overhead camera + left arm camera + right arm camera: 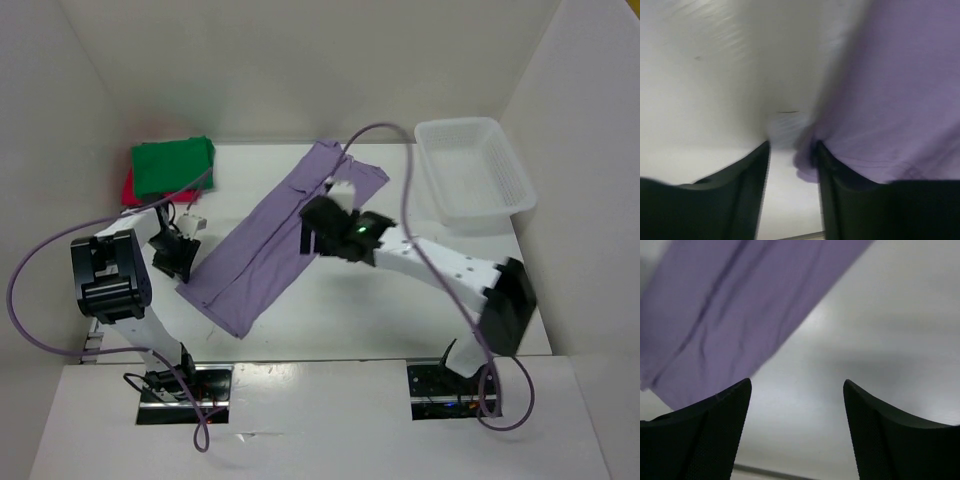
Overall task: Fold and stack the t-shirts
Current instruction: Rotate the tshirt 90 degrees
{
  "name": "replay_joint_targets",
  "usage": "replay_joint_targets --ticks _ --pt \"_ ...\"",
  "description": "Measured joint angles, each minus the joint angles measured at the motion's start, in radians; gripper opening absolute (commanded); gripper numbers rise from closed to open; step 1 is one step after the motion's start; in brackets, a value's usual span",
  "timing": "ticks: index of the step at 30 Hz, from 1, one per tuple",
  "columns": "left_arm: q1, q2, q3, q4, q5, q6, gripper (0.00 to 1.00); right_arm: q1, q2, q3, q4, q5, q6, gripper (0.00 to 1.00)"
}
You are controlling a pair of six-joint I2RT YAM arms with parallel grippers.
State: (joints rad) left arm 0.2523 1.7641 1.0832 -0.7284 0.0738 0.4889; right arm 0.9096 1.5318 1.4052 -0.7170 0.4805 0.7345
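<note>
The lavender t-shirt (275, 235) lies as a long folded strip, diagonal across the middle of the table. The green t-shirt (172, 165) lies folded on the red t-shirt (128, 188) at the back left. My left gripper (183, 258) is low at the lavender strip's near-left edge. In the left wrist view it (790, 145) is open, and the lavender cloth (890, 100) edge lies against the inner side of the right finger (840, 200). My right gripper (318, 225) hangs over the strip's right edge. In the right wrist view it (796, 382) is open wide and empty, with the lavender cloth (730, 315) at upper left.
A white plastic basket (505, 165) stands at the back right. White walls close in the table at the back and both sides. Purple cables loop over both arms.
</note>
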Motion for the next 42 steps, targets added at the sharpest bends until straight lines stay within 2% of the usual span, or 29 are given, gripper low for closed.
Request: replay_joint_targets --ticks 2,5,9,10,11,15,18,21,23,31,35,36,38,39,41,42 --pt "-0.007 -0.009 -0.013 0.002 0.021 0.013 0.38 0.069 0.125 -0.055 0.024 -0.061 0.087 0.7" --pt "-0.031 -0.045 -0.055 0.005 0.053 0.049 0.34 0.162 0.257 -0.081 0.035 -0.131 0.18 0.68" --pt "-0.108 -0.098 -0.116 -0.018 0.097 0.095 0.33 0.256 0.282 -0.09 0.059 -0.168 0.296 0.68" --pt "-0.14 -0.115 -0.134 -0.029 0.113 0.11 0.35 0.27 0.274 -0.106 0.091 -0.177 0.327 0.7" --pt "-0.166 -0.133 -0.15 -0.041 0.132 0.118 0.41 0.282 0.263 -0.132 0.126 -0.193 0.357 0.7" --pt "-0.24 -0.211 -0.173 -0.111 0.177 0.158 0.48 0.329 0.247 -0.232 0.196 -0.228 0.475 0.7" --pt "-0.241 -0.255 -0.173 -0.121 0.156 0.157 0.5 0.378 0.278 -0.217 0.209 -0.232 0.532 0.73" --pt "-0.228 -0.279 -0.174 -0.121 0.114 0.15 0.51 0.413 0.375 -0.115 0.219 -0.236 0.58 0.73" --pt "-0.208 -0.306 -0.174 -0.121 0.087 0.142 0.56 0.422 0.438 -0.066 0.237 -0.245 0.618 0.73" --pt "-0.185 -0.473 -0.223 -0.115 -0.024 0.135 0.63 0.415 0.455 -0.074 0.301 -0.272 0.731 0.73" --pt "-0.177 -0.483 -0.239 -0.114 -0.045 0.135 0.63 0.415 0.536 0.027 0.308 -0.294 0.722 0.57" --pt "-0.173 -0.483 -0.241 -0.115 -0.047 0.136 0.63 0.414 0.549 0.042 0.312 -0.301 0.721 0.43" --pt "-0.167 -0.483 -0.242 -0.115 -0.051 0.135 0.64 0.407 0.554 0.029 0.325 -0.311 0.726 0.27" --pt "-0.163 -0.483 -0.242 -0.114 -0.052 0.135 0.64 0.403 0.544 0.003 0.345 -0.317 0.74 0.11" --pt "-0.156 -0.483 -0.242 -0.115 -0.051 0.136 0.64 0.389 0.505 -0.079 0.383 -0.33 0.766 0.0" --pt "-0.155 -0.483 -0.241 -0.116 -0.05 0.135 0.66 0.383 0.484 -0.114 0.4 -0.333 0.782 0.0"
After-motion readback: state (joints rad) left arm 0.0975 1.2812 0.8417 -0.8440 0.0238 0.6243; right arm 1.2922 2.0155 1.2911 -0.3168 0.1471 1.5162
